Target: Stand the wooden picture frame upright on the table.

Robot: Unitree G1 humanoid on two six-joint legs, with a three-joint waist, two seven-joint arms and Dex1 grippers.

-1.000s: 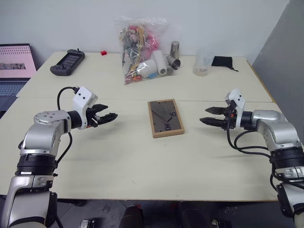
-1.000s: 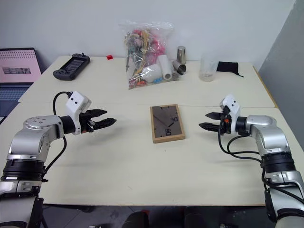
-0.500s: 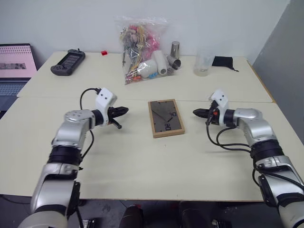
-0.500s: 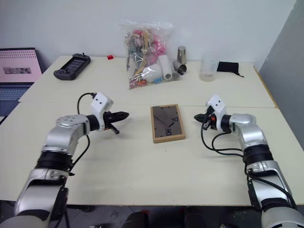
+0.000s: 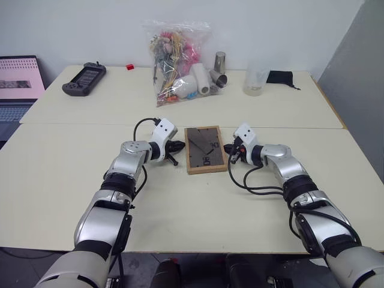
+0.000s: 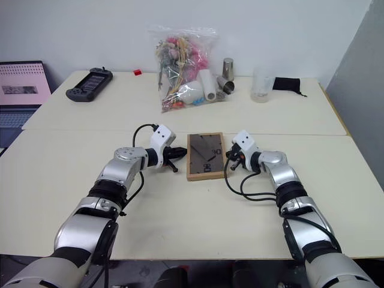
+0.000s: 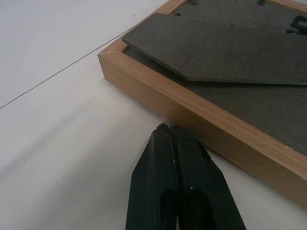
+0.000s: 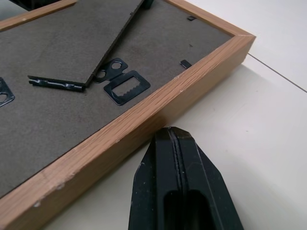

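Two clenched grippers flank the picture frame [image 5: 205, 149].
It lies back-up on the bench [image 5: 180, 204]; left gripper [image 5: 178, 146] and right gripper [image 5: 230, 150] sit just beside its long edges, grasping nothing.

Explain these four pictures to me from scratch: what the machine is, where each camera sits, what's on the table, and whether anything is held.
This is a two-armed humanoid robot. Two pictures come from cameras in its head, looking down over the arms; the other two come from cameras on each wrist, looking along the black fingers.

On the cream table the wooden picture frame lies flat, dark back up. The left pincer and right pincer sit shut at its two long sides. Nothing is held.

Farther back lie a plastic bag of mixed items, a handheld console, a metal cup, a clear cup and a black pouch.
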